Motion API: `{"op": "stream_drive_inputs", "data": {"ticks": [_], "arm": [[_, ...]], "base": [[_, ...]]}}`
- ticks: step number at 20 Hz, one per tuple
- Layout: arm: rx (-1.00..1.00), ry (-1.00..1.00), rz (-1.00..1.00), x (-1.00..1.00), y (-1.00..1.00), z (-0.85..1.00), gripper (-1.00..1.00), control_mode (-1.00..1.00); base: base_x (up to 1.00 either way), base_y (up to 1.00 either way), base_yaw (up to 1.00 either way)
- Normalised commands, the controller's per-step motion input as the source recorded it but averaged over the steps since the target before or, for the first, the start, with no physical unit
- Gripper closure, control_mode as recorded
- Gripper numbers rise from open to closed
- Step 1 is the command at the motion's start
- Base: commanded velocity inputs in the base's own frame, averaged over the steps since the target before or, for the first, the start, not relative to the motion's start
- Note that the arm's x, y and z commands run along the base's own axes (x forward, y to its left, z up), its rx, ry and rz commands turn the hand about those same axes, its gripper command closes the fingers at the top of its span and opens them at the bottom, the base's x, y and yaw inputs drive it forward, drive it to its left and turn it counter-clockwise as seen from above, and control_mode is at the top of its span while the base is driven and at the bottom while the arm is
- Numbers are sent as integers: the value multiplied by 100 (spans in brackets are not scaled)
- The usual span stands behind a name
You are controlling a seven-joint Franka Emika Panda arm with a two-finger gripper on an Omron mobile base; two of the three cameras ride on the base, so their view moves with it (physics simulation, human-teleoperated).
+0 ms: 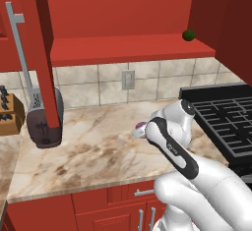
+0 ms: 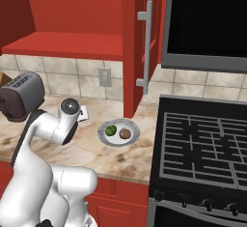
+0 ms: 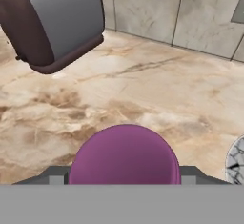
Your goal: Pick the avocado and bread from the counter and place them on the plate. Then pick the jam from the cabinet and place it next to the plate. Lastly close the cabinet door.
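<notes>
At the bottom centre of the hand view, nearest the lens, the jam [image 3: 125, 155] bulges up as a purple dome between the two dark finger tips, whose pads flank it left and right; the gripper [image 3: 125, 178] is closed around the jar and holds it above the counter [image 3: 143, 99]. Seen almost end-on, the jar's long axis runs roughly away from the camera along the gripper, so which end leads cannot be told here. In the left base view a sliver of purple with a pale end shows at centre frame, just left of the wrist, jam [image 1: 141, 126] held over the marble.

At the right edge of the hand view the fluted rim of the plate [image 3: 236, 161] peeks in, close beside the jar. In the right base view the plate [image 2: 119, 141] lies at centre, with the avocado [image 2: 110, 130] on its left half and the bread [image 2: 125, 134] on its right, the two just apart.

Farther back, the toaster [image 3: 52, 23] stands at upper left against the tiled wall [image 3: 190, 13]. Above, the cabinet [image 1: 123, 48] stands open, its door [image 1: 42, 53] swung out at upper left, a dark green ball [image 1: 187, 35] on the shelf at upper right. The stove [image 2: 202, 148] fills the right.
</notes>
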Motion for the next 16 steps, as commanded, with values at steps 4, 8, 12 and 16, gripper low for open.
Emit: {"op": "stream_drive_inputs", "data": {"ticks": [4,8,12,16], "arm": [[0,0,1,9,0,-30,100,-100],[0,0,0,12,0,-41,100,-100],[0,0,0,20,0,-43,100,-100],[0,0,0,23,0,-52,100,-100]], "base": [[0,0,0],[0,0,0],[0,0,0],[0,0,0]]}}
